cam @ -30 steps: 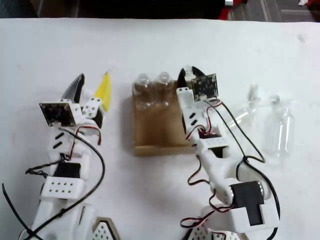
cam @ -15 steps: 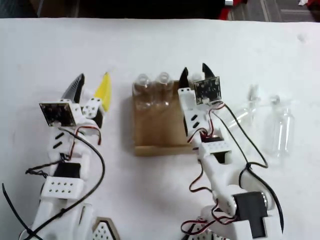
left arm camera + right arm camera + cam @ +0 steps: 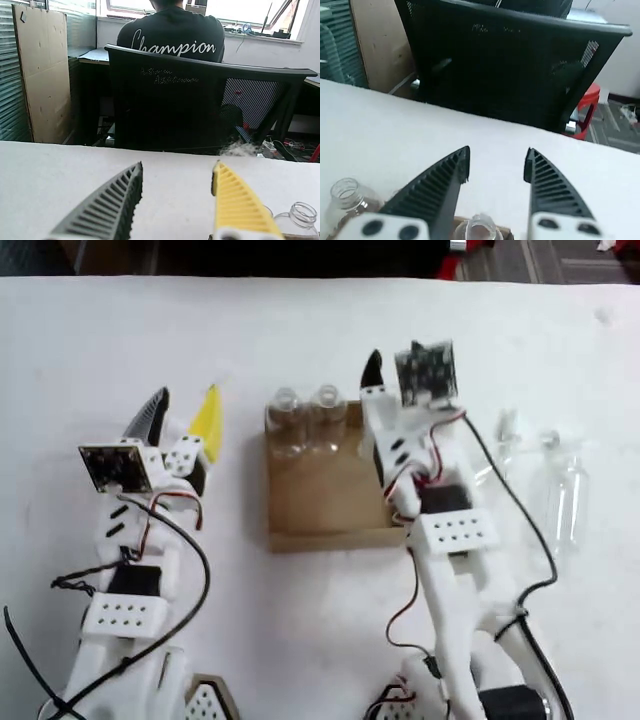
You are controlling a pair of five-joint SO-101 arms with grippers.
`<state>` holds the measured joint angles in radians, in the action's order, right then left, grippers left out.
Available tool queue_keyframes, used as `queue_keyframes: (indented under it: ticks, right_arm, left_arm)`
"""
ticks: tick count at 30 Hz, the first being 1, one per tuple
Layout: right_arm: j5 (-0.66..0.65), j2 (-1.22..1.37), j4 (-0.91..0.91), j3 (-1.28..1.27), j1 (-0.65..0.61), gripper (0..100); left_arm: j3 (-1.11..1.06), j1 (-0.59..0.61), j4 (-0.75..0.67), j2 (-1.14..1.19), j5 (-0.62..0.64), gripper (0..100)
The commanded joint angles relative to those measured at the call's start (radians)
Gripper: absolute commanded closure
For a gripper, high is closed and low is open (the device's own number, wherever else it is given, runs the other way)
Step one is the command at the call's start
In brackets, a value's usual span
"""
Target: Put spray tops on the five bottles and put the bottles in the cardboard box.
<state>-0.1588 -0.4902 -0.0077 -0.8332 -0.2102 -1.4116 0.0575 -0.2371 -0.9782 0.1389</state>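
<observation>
A shallow cardboard box (image 3: 320,505) lies in the middle of the table. Three clear bottles (image 3: 286,423) (image 3: 325,418) with open necks are at its far end. My right gripper (image 3: 392,362) hangs open and empty above the box's far right corner; in its wrist view the black fingers (image 3: 440,182) frame one bottle neck (image 3: 479,231), with the other bottles (image 3: 344,196) off to the side. My left gripper (image 3: 187,393), one black and one yellow finger (image 3: 235,200), stands open and empty left of the box. Two more clear bottles (image 3: 564,502) (image 3: 492,462) lie right of the right arm.
Red and black cables loop along both arms. The far half of the white table (image 3: 250,330) is bare up to its edge. Beyond it a black office chair (image 3: 200,110) stands close, with a person seated facing away.
My right gripper has moved further forward and slightly right, to above the box's far right corner. The left arm and the bottles have not moved.
</observation>
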Motion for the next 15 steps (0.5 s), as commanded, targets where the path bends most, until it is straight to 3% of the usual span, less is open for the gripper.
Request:
queue_keyframes:
  ticks: [1, 15]
  right_arm:
    - [0.006, -0.079, 0.446, 0.249, 0.022, 84.3]
    - [0.005, -0.076, 0.708, 0.315, 0.440, 84.4]
  left_arm:
    - [0.048, -0.010, -0.002, -0.033, -0.015, 79]
    - [0.046, -0.012, -0.002, -0.033, -0.015, 79]
